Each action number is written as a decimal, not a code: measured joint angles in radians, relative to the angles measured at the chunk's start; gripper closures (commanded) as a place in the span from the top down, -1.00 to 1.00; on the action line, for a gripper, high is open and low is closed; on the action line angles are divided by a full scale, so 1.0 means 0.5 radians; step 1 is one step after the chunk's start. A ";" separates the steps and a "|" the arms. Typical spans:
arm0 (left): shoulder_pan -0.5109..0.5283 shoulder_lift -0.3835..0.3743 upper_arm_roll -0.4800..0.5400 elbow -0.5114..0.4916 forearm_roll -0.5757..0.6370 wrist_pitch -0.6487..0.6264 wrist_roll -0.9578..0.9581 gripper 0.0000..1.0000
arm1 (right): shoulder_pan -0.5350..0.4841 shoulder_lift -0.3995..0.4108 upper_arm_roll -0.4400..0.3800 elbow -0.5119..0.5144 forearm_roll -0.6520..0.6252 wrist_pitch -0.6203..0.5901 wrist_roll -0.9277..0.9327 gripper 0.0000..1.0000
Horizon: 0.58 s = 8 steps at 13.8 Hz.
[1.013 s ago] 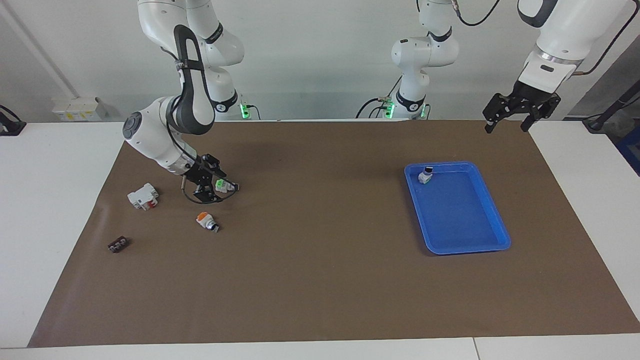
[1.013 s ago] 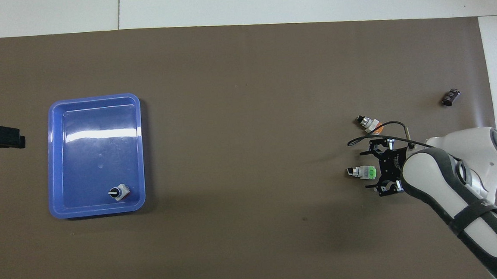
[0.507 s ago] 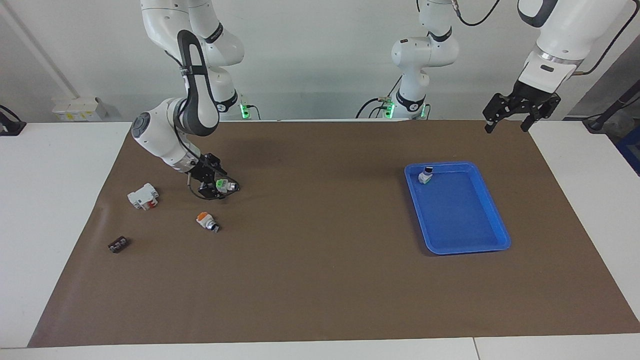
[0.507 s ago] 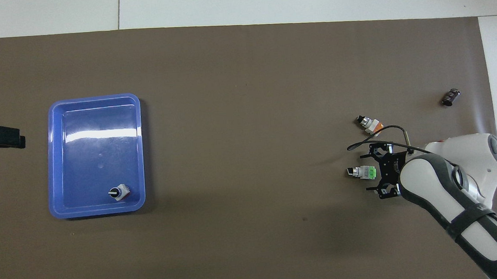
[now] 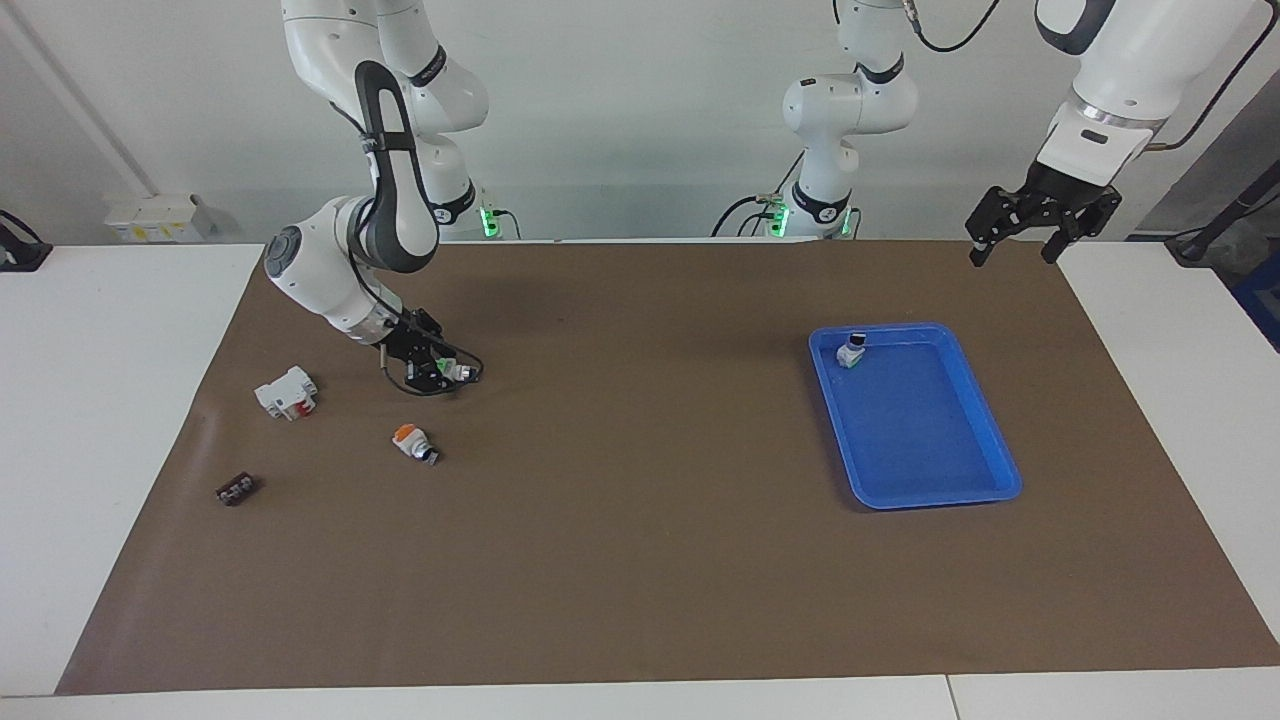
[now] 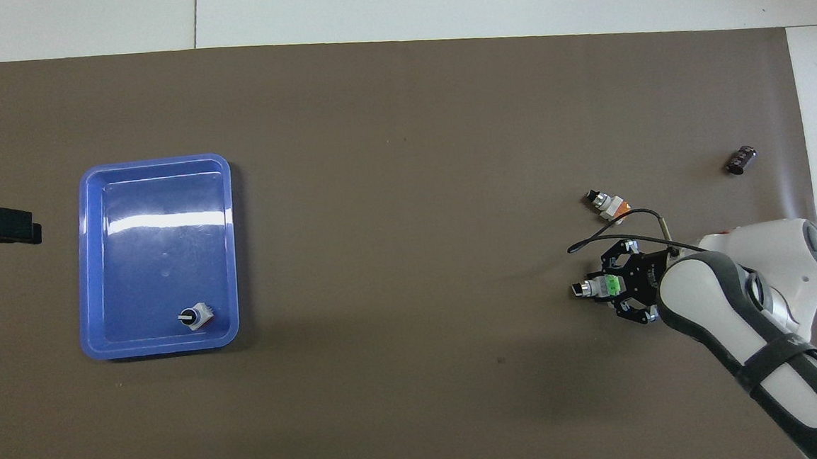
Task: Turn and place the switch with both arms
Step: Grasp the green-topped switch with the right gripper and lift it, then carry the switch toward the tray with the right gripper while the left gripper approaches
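Switch (image 5: 447,371) with the green end lies on the brown mat (image 5: 640,560) toward the right arm's end, nearer the robots than the orange-ended switch (image 5: 412,441). The right gripper (image 5: 432,373) has its fingers clamped on it, seemingly around the green block (the knob pokes out free). Grasping looks done; next comes lifting and turning it. The left gripper (image 5: 1014,242) waits open above the mat's edge, near the blue tray (image 5: 1005,487).
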 measured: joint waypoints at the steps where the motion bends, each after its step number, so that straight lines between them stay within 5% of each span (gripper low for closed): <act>1: 0.000 0.000 0.000 0.000 0.000 0.000 0.000 1.00 | 0.001 0.000 0.001 0.021 0.039 -0.046 0.014 -1.00; 8: 0.000 -0.001 0.000 0.000 0.000 0.000 0.000 1.00 | 0.095 -0.042 0.178 0.444 0.462 -0.463 0.375 -1.00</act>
